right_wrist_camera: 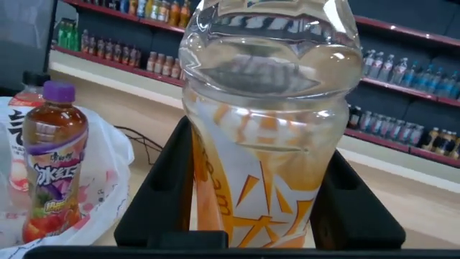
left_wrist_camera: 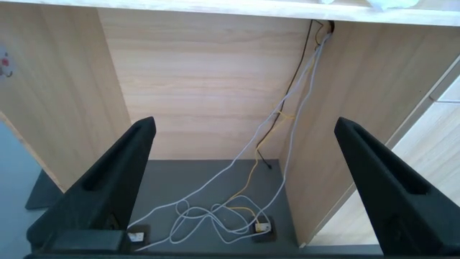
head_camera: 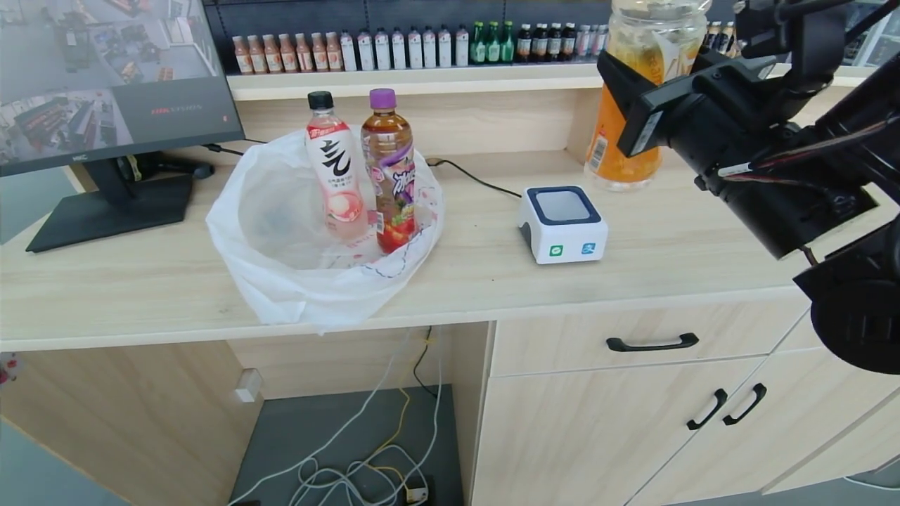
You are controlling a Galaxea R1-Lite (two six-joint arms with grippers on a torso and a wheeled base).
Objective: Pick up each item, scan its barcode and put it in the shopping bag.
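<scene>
Clamping the orange drink bottle (right_wrist_camera: 266, 108) between the jaws of the right gripper (right_wrist_camera: 259, 165), one black finger (right_wrist_camera: 162, 194) pressed to each side of the label, clear shoulder rising above them. Held upright, base low over the back of the counter (head_camera: 668, 246); cannot tell whether touching it.

Just off those jaws toward the robot's left, near the bottle: white scanner (head_camera: 562, 223) with a dark window on top, flat on the counter, cable trailing behind it. Farther out the same way, well apart from the jaws: white shopping bag (head_camera: 281, 281), mouth spread wide, with two bottles upright inside, side by side: purple-capped tea bottle (head_camera: 388, 169) nearer the jaws, black-capped pink bottle (head_camera: 336, 169) past it. Farthest on that side: monitor (head_camera: 105, 77) on its stand. Beyond the jaws at the very back: a shelf row of small bottles (head_camera: 422, 48).

Hanging below the counter's edge, left gripper (left_wrist_camera: 244, 126) released, jaws spread wide. Straight ahead of those jaws: wooden recess under the counter, its back panel (left_wrist_camera: 201, 79) facing them. Lower and farther in: loose cables (left_wrist_camera: 230, 212) coiled on the dark floor, more climbing the recess corner.
</scene>
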